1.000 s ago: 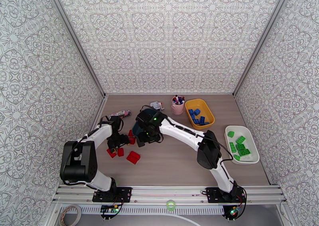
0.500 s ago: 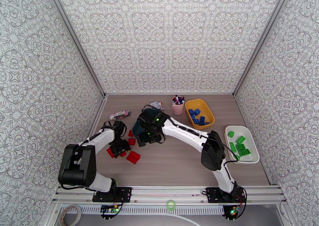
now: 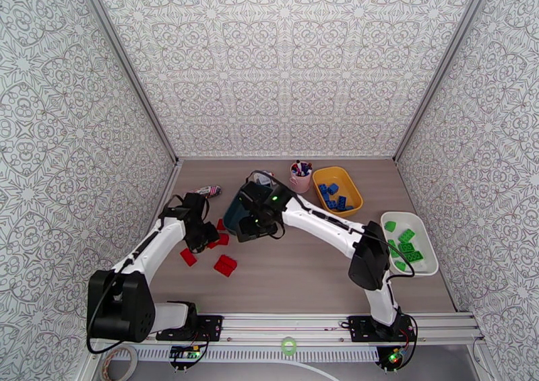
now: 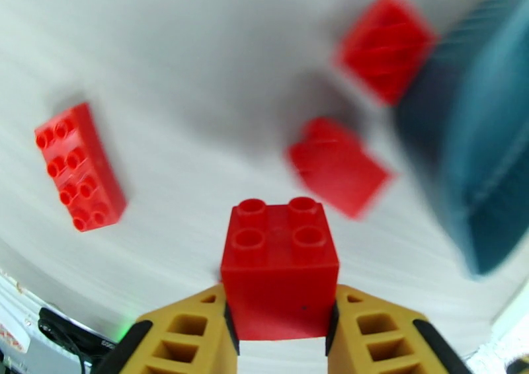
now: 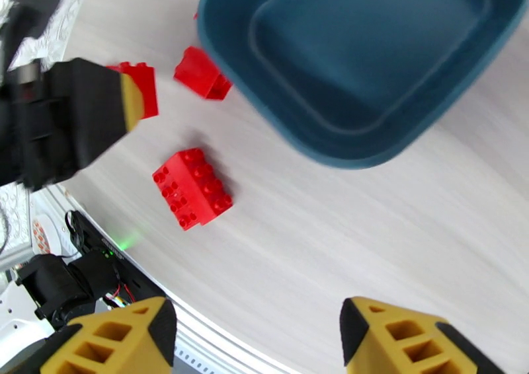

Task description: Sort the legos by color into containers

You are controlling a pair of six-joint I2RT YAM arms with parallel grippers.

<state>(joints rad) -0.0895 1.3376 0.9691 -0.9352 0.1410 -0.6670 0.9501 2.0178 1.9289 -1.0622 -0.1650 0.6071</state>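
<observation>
Left pincer [image 4: 280, 312] has closed — gripping a red brick [image 4: 280, 263]; right pincer [image 5: 254, 329] stands open.

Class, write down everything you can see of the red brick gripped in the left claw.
The red brick is a small square block of glossy plastic, with four round studs, two by two, on one face. The left claw is shut on it: the yellow fingers press its two opposite side walls. It is near the dark teal tray, apart from it.
</observation>
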